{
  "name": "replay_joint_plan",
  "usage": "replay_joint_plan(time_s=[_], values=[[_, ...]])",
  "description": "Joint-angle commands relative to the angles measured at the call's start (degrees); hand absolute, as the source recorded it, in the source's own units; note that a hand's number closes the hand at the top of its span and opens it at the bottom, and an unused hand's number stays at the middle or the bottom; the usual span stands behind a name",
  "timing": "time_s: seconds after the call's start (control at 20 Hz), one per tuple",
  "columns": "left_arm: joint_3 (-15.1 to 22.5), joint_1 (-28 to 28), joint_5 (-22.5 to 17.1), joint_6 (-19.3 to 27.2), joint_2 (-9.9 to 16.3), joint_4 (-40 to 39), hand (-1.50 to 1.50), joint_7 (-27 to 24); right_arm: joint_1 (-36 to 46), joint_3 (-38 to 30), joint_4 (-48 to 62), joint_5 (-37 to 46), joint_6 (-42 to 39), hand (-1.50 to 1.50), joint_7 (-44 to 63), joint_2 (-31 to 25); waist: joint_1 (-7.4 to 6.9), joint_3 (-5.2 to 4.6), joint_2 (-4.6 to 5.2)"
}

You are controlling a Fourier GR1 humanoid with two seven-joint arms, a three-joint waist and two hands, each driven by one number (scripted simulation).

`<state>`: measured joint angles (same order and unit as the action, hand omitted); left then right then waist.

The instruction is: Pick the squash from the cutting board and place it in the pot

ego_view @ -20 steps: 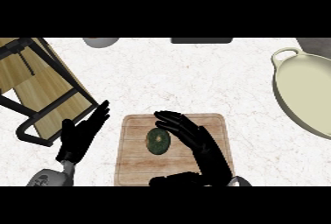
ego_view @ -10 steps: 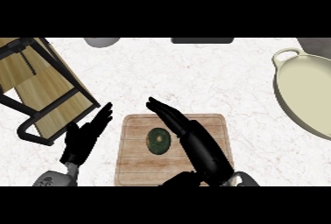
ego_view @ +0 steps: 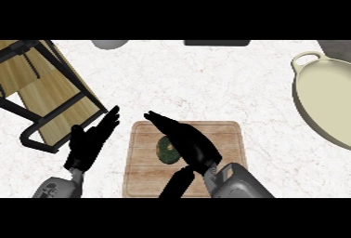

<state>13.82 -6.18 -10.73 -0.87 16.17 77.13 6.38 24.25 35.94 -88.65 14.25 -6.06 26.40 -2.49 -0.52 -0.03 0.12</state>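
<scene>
While the dark green squash (ego_view: 165,149) is lying on the wooden cutting board (ego_view: 226,148) at lower centre of the head view, the right robot hand (ego_view: 184,139) is hovering over it, fingers straight, holding nothing. Left of the board, the left robot hand (ego_view: 90,142) is resting open, fingers up. Cream-coloured, the pot (ego_view: 328,102) is sitting on the white table (ego_view: 205,79) at the right edge, well apart from the board.

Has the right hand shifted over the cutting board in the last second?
Yes. The right hand has swung left across the cutting board, now covering the squash's right side.
</scene>
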Motion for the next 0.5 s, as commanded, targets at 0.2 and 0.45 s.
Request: replay_joint_plan(time_s=[0.2, 0.45], values=[[-1.22, 0.97, 2.41, -0.92, -1.68, 1.90, 0.00, 1.47, -0.91, -4.27, 13.92, 6.22, -1.61, -1.50, -13.64, -0.57, 0.25, 0.04, -0.07], [-2.39, -1.49, 4.06, -0.55, -4.38, -1.76, 0.00, 1.23, -0.93, -8.96, 19.51, 7.33, -0.42, -1.50, -22.80, -0.19, 0.35, 0.04, -0.02]])
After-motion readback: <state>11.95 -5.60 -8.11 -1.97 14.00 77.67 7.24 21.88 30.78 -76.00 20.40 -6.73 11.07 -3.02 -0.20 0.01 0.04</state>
